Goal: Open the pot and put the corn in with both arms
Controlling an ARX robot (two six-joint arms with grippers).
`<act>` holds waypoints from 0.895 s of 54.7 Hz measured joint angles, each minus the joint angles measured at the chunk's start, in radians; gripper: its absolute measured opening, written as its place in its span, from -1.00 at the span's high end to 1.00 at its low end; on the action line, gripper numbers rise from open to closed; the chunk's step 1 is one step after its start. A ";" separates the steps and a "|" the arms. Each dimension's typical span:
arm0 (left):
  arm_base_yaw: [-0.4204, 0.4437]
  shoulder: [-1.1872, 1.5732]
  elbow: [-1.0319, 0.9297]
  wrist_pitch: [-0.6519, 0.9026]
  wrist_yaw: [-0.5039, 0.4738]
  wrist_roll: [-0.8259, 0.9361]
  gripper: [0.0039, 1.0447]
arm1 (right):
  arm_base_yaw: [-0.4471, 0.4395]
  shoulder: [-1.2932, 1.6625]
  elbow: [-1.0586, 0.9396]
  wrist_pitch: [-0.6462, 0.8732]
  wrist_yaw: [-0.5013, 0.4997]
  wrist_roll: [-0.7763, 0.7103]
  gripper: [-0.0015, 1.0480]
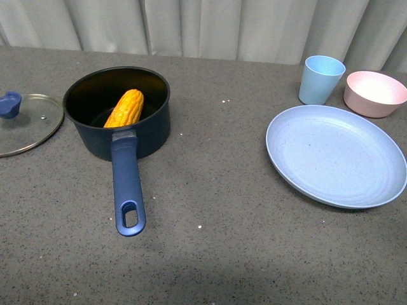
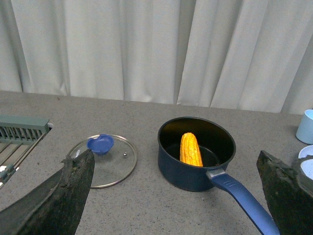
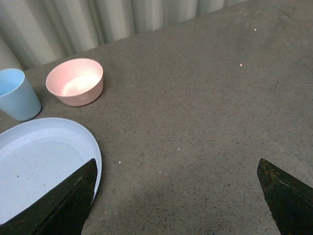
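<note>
Both grippers, left gripper [image 2: 173, 196] and right gripper [image 3: 176, 196], gape wide and empty; ahead of the left, the corn [image 1: 125, 108] leans inside the uncovered pot [image 1: 137, 136].

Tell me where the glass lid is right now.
In the front view the glass lid lies flat on the table at the far left edge, just left of the pot, which holds the corn.
</note>
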 joint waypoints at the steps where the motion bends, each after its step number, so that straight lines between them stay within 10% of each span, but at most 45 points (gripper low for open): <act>1: 0.000 0.000 0.000 0.000 0.000 0.000 -0.88 | -0.002 -0.008 -0.002 0.000 0.001 -0.001 -0.83; 6: 0.000 0.000 0.000 0.000 0.000 0.000 -0.88 | -0.017 -0.005 -0.016 0.047 -0.055 -0.020 -0.79; 16: 0.000 0.001 0.000 0.000 0.000 0.000 -0.88 | -0.030 -0.024 -0.172 0.526 -0.486 -0.209 -0.22; 36: 0.000 0.000 0.000 0.000 0.000 0.000 -0.88 | -0.011 -0.292 -0.199 0.324 -0.496 -0.258 0.97; 49: 0.000 0.000 0.000 0.000 0.000 0.000 -0.88 | -0.011 -0.438 -0.200 0.189 -0.496 -0.261 0.98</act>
